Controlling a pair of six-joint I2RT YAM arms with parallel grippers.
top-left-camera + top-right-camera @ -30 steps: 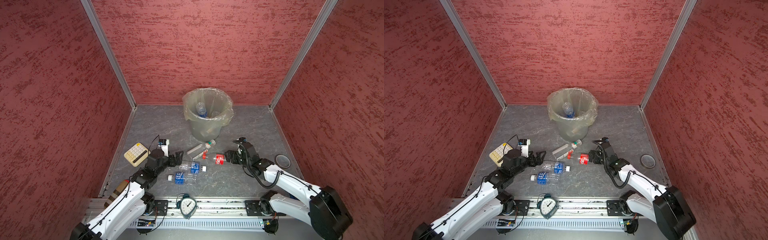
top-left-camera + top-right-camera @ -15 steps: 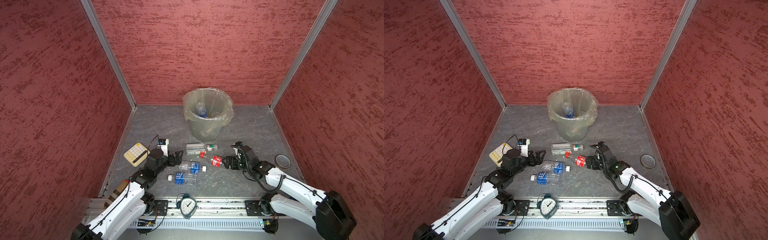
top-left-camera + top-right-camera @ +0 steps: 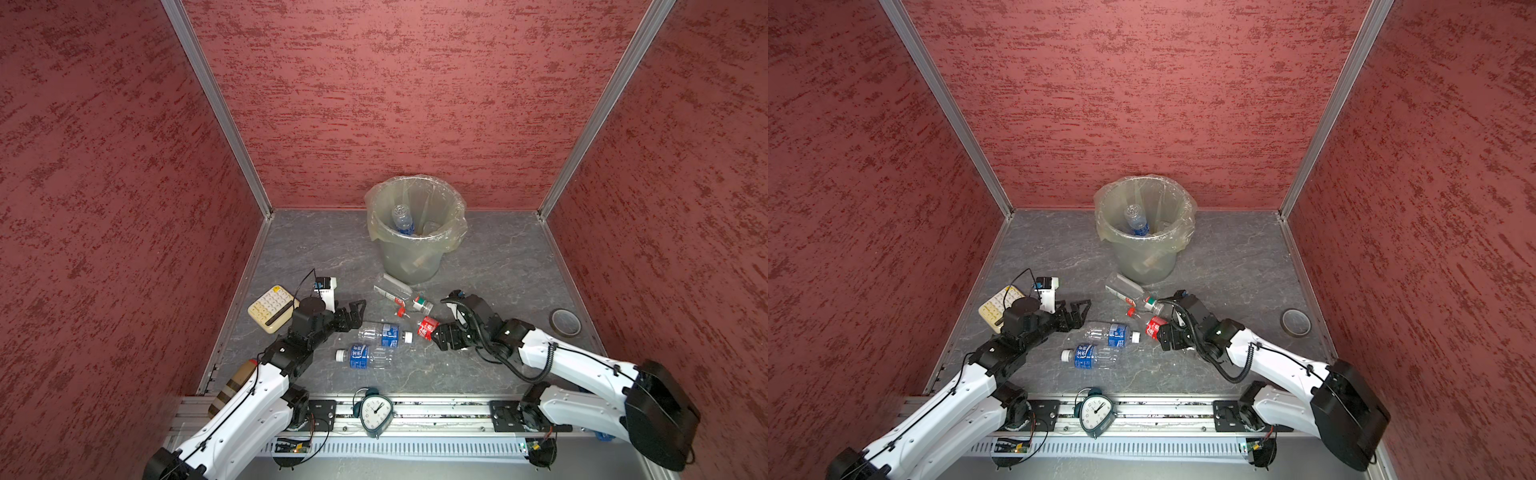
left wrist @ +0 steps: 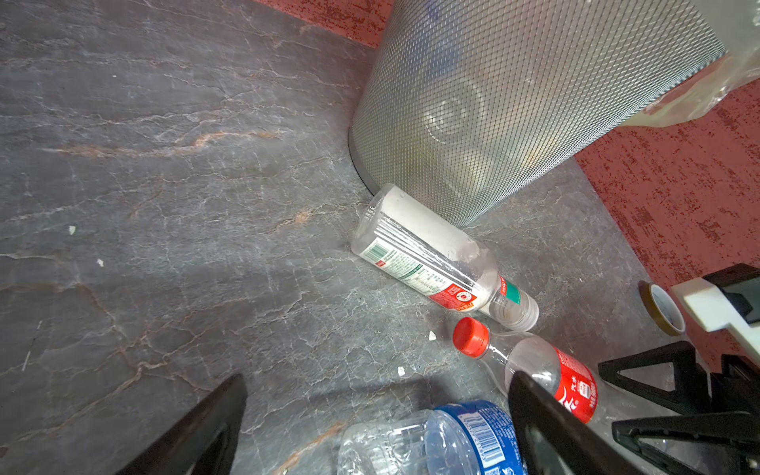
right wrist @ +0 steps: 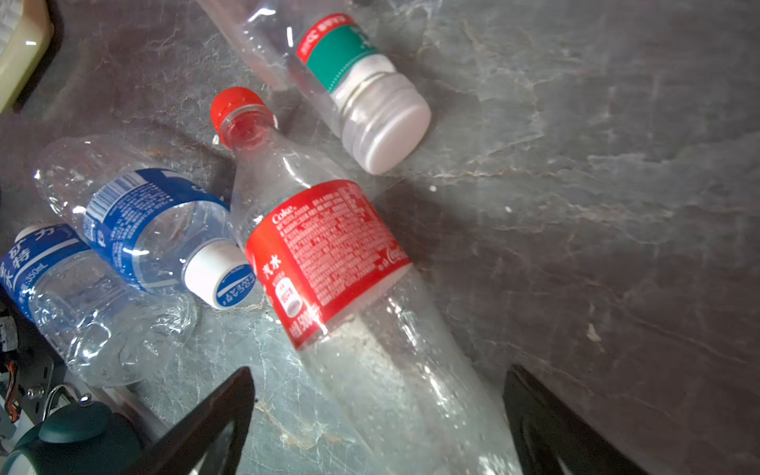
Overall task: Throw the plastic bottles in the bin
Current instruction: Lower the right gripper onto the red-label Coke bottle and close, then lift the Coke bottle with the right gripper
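**Change from the earlier frames, left to right.** The left gripper (image 3: 353,318) keeps its place. The blue bottle (image 3: 384,332) just ahead of its fingertips lies as before, and so does the second blue bottle (image 3: 365,356) beside its wrist. The white-label bottle (image 3: 395,291) has swung round. Its base now rests at the foot of the bin (image 3: 409,262) and its white cap points toward the right gripper (image 3: 437,334). The red-label bottle (image 3: 426,324) has also turned, with its red cap pointing away from that gripper. The right gripper itself has shifted inward and back toward its own base.

**Pose.** The left arm reaches low and forward over the floor. In the left wrist view its fingers (image 4: 185,444) are spread wide with bare floor between them. The blue bottle shows close by one finger, and contact cannot be judged. The right arm lies low with its elbow bent and its wrist turned inward. In the right wrist view its jaws stand wide on either side of the red-label bottle's clear body, with a gap at each finger, so nothing is pinched. A bottle in the bin (image 3: 402,218) leans inside the liner, well beyond both grippers.
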